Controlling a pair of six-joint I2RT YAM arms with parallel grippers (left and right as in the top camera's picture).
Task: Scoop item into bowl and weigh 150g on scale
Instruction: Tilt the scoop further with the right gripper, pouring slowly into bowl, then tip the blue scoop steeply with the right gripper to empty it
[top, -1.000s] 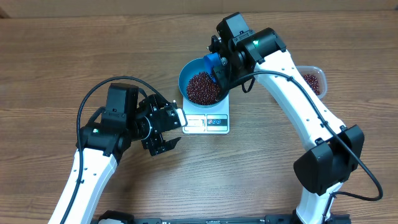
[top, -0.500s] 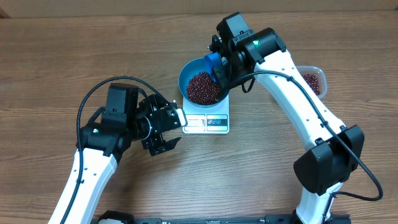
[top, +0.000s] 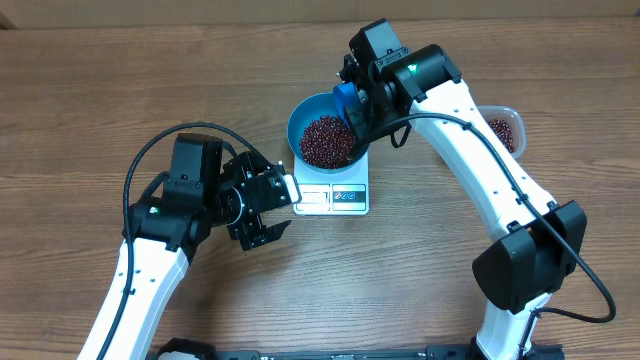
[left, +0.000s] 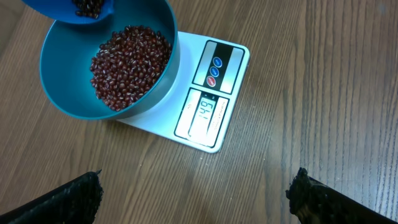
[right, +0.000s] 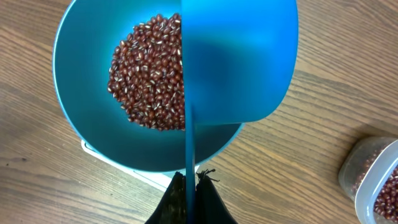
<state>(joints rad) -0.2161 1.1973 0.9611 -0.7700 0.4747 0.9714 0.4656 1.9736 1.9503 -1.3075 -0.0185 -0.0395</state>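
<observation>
Left arm (top: 135, 295): one long white moulded link with rounded edges, capped by black joint housings (top: 192, 165). A green indicator lamp (top: 153, 210) was lit on the black elbow section. A black cable (top: 150, 150) arched free above the housings in a wide loop.

Left pincer (top: 284, 206): black frame. Its fingers (left: 68, 202) were black, with a coarse, ragged-edged surface.

Right arm (top: 485, 160): two white links of the same pattern, joined low down by a large black joint block (top: 525, 262). A second green lamp (top: 410, 69) was lit on the black wrist housing. A thin black lead (top: 588, 262) ran along the arm and bowed out beside the joint block.

Right pincer (right: 191, 190): black, with narrow tips.
</observation>
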